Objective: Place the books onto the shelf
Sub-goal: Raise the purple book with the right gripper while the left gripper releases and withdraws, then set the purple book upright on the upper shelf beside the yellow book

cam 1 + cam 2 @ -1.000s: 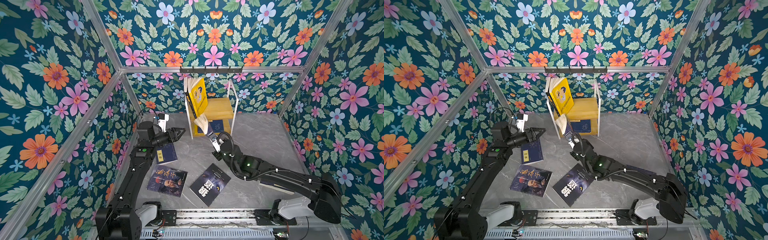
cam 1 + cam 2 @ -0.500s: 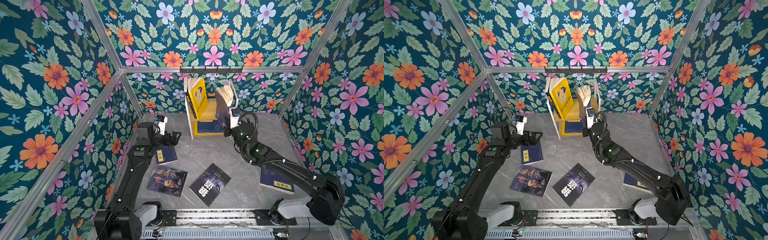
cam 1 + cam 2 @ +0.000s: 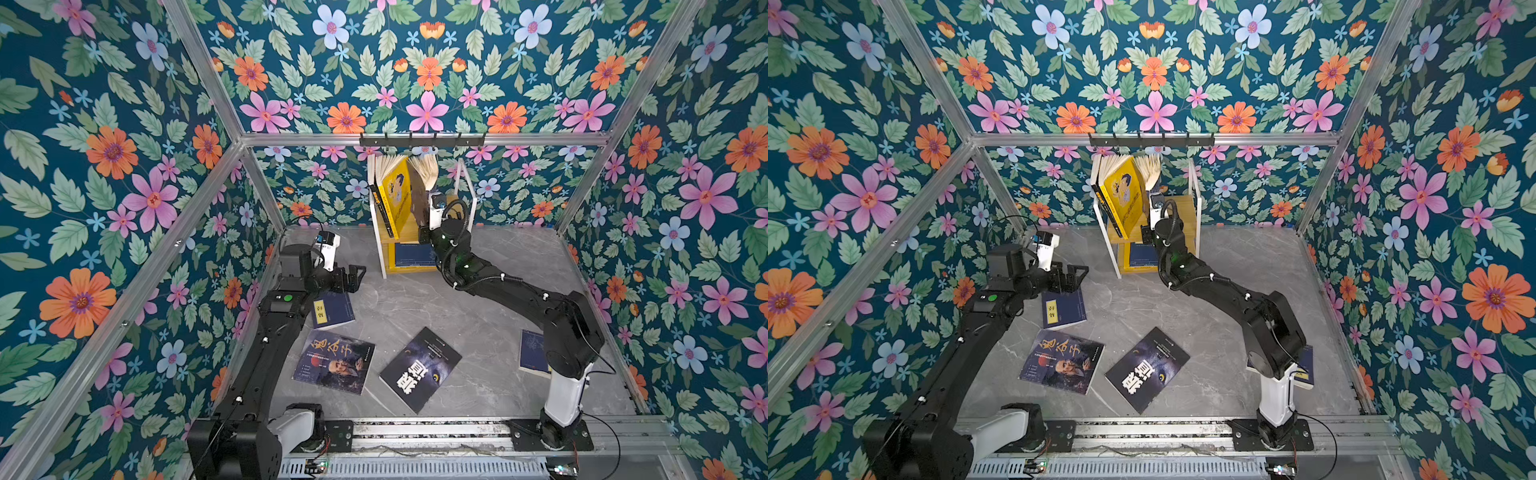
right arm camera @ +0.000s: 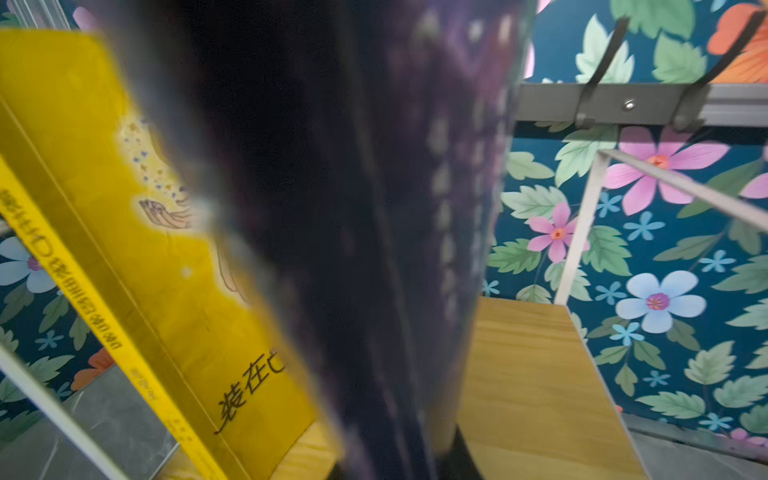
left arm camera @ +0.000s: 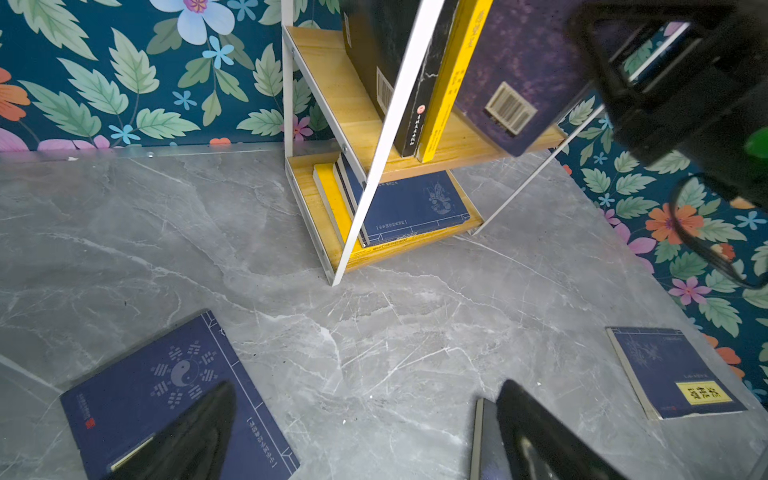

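The shelf stands at the back of the grey counter, against the flowered wall and under the black hook rail. On its upper board a black-spined book and a yellow book stand leaning toward the left frame; on the lower board a flat navy book lies.

The right gripper is clamped on the lower part of a dark purple book, holding it upright just beside the yellow book with its pages fanning open at the top. Its bottom corner is at the front edge of the upper board; whether it rests there cannot be told.

The left gripper hangs over the near-left counter with its jaws spread wide and nothing between them; in the left wrist view 1 finger overlaps a labelled navy book lying flat below.

4 books lie on the counter: that one; a portrait book; a black book just beside it; and a second navy book, well apart on the right and partly hidden behind the right arm in both top views.
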Available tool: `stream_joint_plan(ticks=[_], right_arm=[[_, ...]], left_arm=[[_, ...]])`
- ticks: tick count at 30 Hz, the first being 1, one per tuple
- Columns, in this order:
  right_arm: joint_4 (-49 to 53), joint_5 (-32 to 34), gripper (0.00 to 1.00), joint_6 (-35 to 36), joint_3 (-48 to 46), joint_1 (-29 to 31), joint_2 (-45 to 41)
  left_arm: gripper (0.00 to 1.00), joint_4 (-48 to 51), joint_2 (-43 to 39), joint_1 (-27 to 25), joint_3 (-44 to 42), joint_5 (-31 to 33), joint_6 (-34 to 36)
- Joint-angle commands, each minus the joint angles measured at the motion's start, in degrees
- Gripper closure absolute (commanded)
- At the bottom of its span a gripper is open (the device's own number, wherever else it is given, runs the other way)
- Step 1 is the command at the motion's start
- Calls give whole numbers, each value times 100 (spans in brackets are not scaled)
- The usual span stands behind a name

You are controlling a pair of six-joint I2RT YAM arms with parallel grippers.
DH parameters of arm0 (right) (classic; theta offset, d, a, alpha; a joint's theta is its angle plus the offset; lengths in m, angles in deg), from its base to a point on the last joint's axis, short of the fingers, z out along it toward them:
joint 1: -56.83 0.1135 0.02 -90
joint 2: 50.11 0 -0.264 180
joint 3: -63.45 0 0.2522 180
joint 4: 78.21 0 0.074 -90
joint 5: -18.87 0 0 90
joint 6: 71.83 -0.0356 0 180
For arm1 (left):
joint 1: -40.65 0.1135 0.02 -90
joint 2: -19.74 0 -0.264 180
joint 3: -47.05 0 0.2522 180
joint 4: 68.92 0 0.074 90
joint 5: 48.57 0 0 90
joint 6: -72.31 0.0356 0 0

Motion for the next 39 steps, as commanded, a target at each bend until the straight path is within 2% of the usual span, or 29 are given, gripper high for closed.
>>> stream_joint_plan(ticks=[1,12,18,20,23,33,36,39], right_arm=[[-469,-244,100,-315,298,10,233],[-210,-652,99,-565,572,181,563],[-100,-753,78,-589,625,234,636],[-116,-864,68,-588,626,234,667],[-84,-1096,60,-501,636,229,704],[-212,-2058,53,-230,309,185,551],[-477,-2254,50,-245,-92,110,314],[-697,-2785,45,-374,-565,-54,-23]], left_arm=[[0,24,21,-39,42,30,59],[0,-37,53,-81,-8,-8,85],[0,-64,35,-83,-42,-10,74],[0,-51,13,-78,-37,23,84],[0,-47,1,-75,-52,61,112],[0,-71,36,-74,-72,62,112],[0,-62,31,-75,-69,60,112],[0,-64,38,-61,-69,72,112]])
